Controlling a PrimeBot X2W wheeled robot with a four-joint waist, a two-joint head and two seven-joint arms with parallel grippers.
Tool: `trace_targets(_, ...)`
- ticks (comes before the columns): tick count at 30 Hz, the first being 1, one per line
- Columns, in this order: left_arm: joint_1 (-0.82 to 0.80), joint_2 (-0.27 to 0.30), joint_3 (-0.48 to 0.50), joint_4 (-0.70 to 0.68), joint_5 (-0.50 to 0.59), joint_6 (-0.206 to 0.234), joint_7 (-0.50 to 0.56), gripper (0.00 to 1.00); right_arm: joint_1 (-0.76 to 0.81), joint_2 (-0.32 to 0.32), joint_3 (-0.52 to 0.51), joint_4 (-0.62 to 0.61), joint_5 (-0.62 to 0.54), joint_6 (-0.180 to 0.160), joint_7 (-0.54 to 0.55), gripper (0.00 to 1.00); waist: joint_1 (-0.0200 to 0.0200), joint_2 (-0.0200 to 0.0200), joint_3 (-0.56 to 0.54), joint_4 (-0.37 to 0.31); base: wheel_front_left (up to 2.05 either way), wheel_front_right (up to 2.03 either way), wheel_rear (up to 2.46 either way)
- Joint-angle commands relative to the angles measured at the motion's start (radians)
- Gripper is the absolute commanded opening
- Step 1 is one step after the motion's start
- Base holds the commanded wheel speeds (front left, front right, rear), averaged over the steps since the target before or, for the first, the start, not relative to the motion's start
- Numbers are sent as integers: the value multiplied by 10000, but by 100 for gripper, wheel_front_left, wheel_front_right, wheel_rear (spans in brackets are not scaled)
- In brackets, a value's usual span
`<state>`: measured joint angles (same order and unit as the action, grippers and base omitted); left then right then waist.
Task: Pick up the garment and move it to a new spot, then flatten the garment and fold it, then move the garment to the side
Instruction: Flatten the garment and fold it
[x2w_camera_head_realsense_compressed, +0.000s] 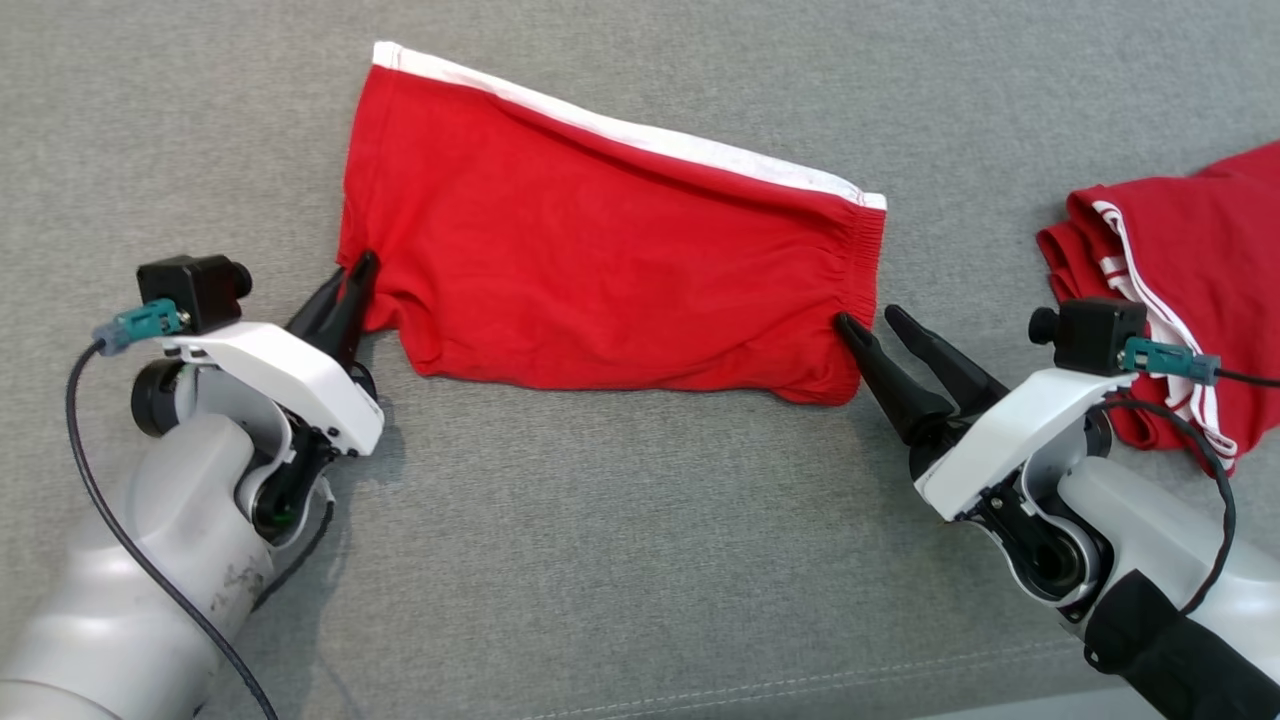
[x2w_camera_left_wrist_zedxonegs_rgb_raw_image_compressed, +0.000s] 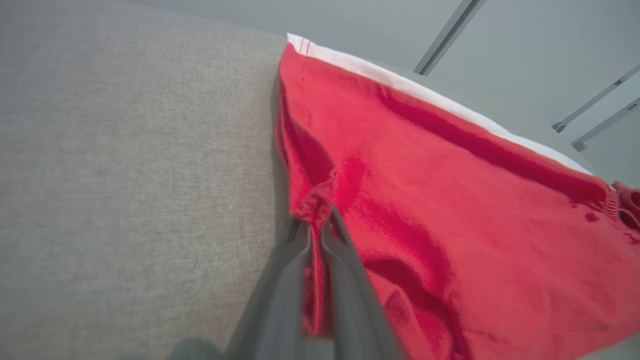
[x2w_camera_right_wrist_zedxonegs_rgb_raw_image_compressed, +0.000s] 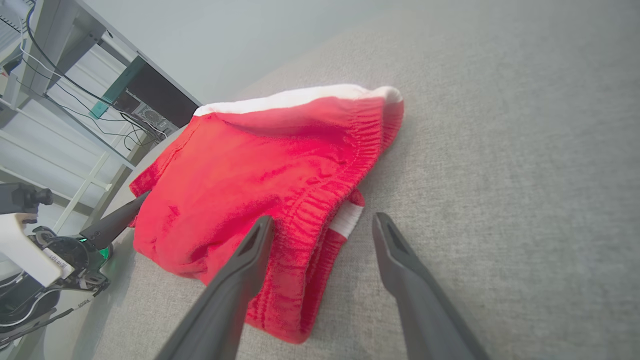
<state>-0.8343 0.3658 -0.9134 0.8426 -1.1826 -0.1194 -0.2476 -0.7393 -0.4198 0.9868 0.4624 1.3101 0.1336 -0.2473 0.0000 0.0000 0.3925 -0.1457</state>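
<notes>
- 2 red garments: a spread-out garment (x2w_camera_head_realsense_compressed: 600, 290) in the middle, plus a bunched-up garment (x2w_camera_head_realsense_compressed: 1200, 230) on the right
- 2 grippers: left gripper (x2w_camera_head_realsense_compressed: 362, 265), right gripper (x2w_camera_head_realsense_compressed: 867, 316)
- just 1 grey fabric surface (x2w_camera_head_realsense_compressed: 640, 560)

Evidently a lab or test room. Marked by a black computer case (x2w_camera_right_wrist_zedxonegs_rgb_raw_image_compressed: 165, 102) and loose black cables (x2w_camera_right_wrist_zedxonegs_rgb_raw_image_compressed: 80, 90) by a grey metal rack (x2w_camera_right_wrist_zedxonegs_rgb_raw_image_compressed: 65, 45), beyond a grey woven upholstered surface (x2w_camera_head_realsense_compressed: 640, 560).
</notes>
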Motion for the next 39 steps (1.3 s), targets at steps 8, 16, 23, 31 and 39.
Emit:
trace_targets(8, 865, 3, 962, -758, 424, 204, -136, 0, 707, -285, -215, -18, -185, -29, -145, 100, 0, 0, -418, 728, 0, 0, 0)
trace_targets(16, 2025, -290, 2120, -1425, 1056, 646, -139, 0, 1017, -440, -346, 323, -264, -29, -145, 100, 0, 0, -937, 1455, 0, 0, 0)
trace_targets(23, 3136, -491, 2485, -1755, 1565, 834, -140, 0, 1346, -526, -376, 534, -176, -29, -145, 100, 0, 0, -1526, 1896, 0, 0, 0)
trace_targets(31, 3708, -559, 2960, -1997, 2625, 1102, -140, 100, 1490, -580, -577, 592, -271, -29, -145, 100, 0, 0, -1793, 2084, 0, 0, 0)
trace_targets(39, 4756, -594, 4803, -3609, 4994, 1942, -141, 100, 1892, -447, -1001, 588, -468, -29, -145, 100, 0, 0, -2239, 2215, 0, 0, 0)
